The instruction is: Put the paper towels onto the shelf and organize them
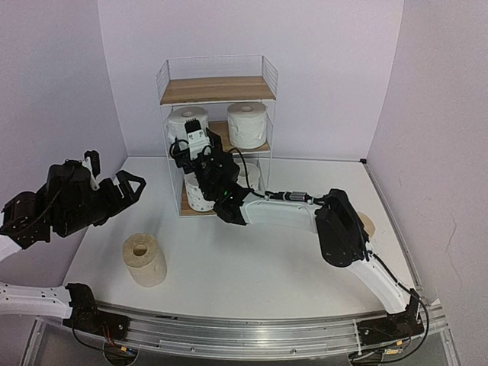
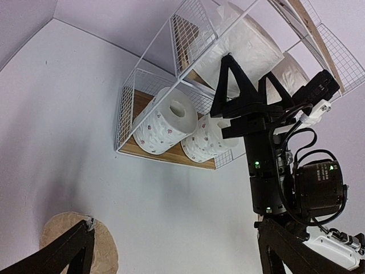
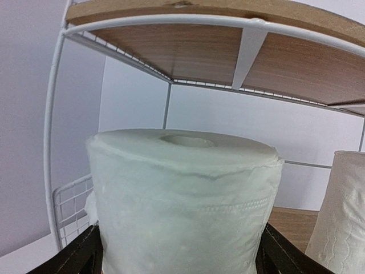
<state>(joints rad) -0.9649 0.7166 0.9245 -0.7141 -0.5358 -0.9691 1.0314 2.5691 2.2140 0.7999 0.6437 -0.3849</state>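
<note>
The shelf (image 1: 217, 89) stands at the back centre. Its middle tier holds two plain white rolls, left (image 1: 183, 120) and right (image 1: 248, 122). My right gripper (image 1: 197, 143) reaches into that tier and is open around the left white roll (image 3: 182, 200), which stands upright with fingers (image 3: 85, 254) on both sides. Two dotted rolls (image 2: 165, 123) (image 2: 214, 137) sit on the bottom tier. A tan roll (image 1: 143, 259) stands on the table at the front left. My left gripper (image 1: 133, 185) is open and empty above the table, left of the shelf.
A second tan roll (image 1: 368, 225) shows partly behind the right arm's elbow at the right. The shelf's top board (image 3: 188, 45) is bare. The right arm (image 1: 305, 210) stretches across the table in front of the shelf. Lilac walls close in the table.
</note>
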